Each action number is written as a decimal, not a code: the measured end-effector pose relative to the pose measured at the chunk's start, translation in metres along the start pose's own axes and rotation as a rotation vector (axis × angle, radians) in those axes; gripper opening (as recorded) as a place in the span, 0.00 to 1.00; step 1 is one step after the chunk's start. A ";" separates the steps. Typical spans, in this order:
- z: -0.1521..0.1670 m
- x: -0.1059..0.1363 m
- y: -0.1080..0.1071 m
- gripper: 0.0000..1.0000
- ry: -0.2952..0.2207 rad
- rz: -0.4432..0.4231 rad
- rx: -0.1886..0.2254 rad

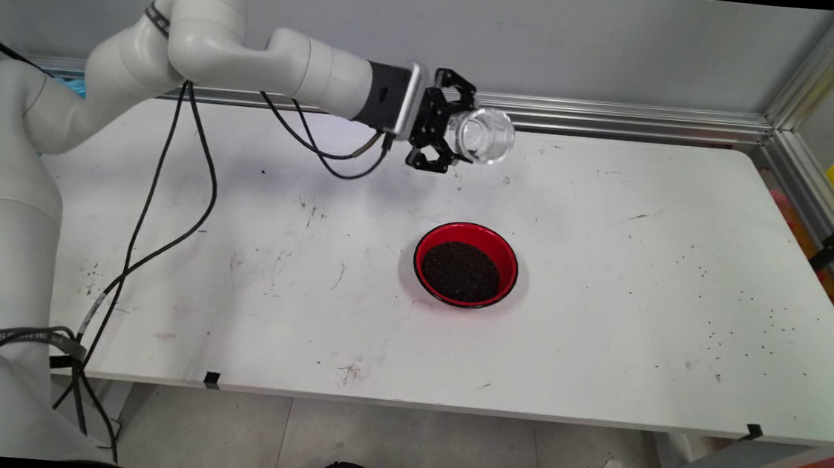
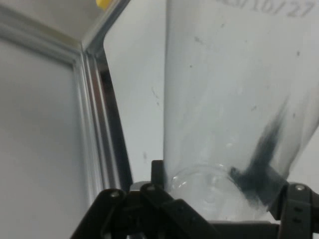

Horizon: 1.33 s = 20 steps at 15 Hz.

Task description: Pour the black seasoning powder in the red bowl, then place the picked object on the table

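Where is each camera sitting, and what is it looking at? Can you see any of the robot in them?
Main view: stands above the table's near side, looking down across the white table at the wall; shows the white arm and its end effector holding a clear cup above and behind the red bowl.
Hand view: rides on the hand, looking along the end effector; shows its black linkage and the clear cup.
Shared: the cup, end effector, table and metal rail.

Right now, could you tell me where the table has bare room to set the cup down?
Broad bare table lies right of the red bowl, and more left of it toward the hanging cables. The gripper holds the clear cup near the back edge; only the bowl's spot is taken.
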<state>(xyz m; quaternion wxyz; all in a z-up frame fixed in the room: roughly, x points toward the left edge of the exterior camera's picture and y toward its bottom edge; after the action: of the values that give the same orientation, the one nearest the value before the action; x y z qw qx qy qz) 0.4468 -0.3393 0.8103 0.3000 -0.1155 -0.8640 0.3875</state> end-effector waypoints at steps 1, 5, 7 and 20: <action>-0.003 -0.002 -0.002 0.00 -0.007 -0.066 -0.010; -0.018 -0.011 -0.006 0.00 -0.042 -0.308 -0.052; -0.028 -0.015 -0.006 0.00 -0.067 -0.436 -0.075; -0.037 -0.048 -0.022 0.00 -0.123 -1.020 -0.118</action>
<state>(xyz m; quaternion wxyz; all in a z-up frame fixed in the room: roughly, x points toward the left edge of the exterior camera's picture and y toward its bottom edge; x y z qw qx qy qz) 0.5079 -0.3529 0.8251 0.3924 0.3267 -0.8469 0.1488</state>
